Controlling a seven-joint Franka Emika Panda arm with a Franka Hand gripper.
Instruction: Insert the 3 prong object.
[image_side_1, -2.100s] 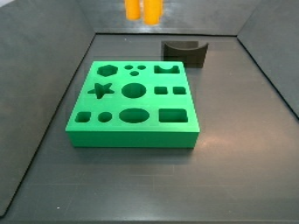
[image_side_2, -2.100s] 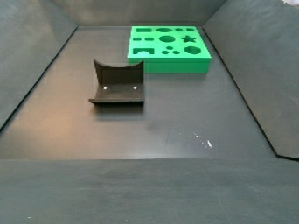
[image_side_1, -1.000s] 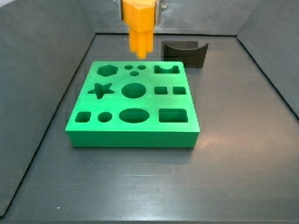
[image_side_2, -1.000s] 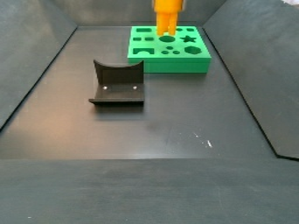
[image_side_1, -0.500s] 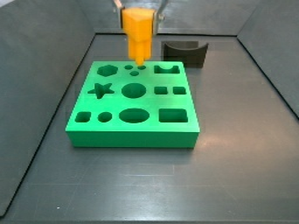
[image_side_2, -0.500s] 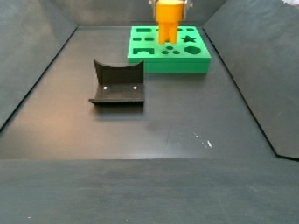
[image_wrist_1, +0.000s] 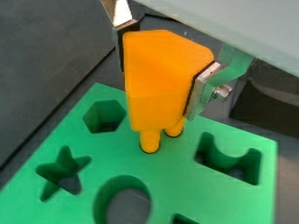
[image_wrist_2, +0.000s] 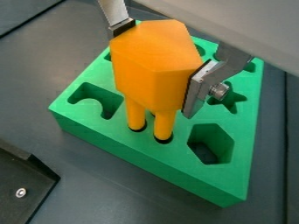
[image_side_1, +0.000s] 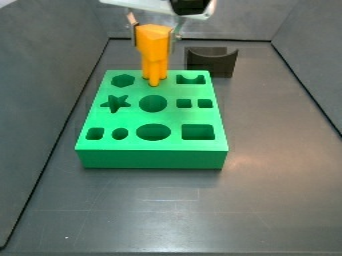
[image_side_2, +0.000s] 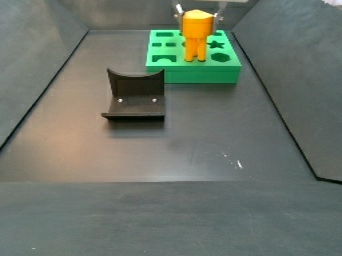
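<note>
Now the gripper (image_wrist_2: 163, 61) jaws clamp the 3 prong object (image_wrist_2: 152, 74) upright.

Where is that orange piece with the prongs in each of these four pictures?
Wrist view: the 3 prong object fills the centre, held in the hand.
Wrist view, centre, prongs entering holes.
Side view, upper middle.
Side view, near the top, right of centre.
Shared landmark: the green block beneath it.

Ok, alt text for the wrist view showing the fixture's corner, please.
The claw holds the orange 3 prong object upright, its prongs entering small round holes in the green block. A hexagon cutout lies beside them; the dark fixture sits on the floor nearby.
</note>
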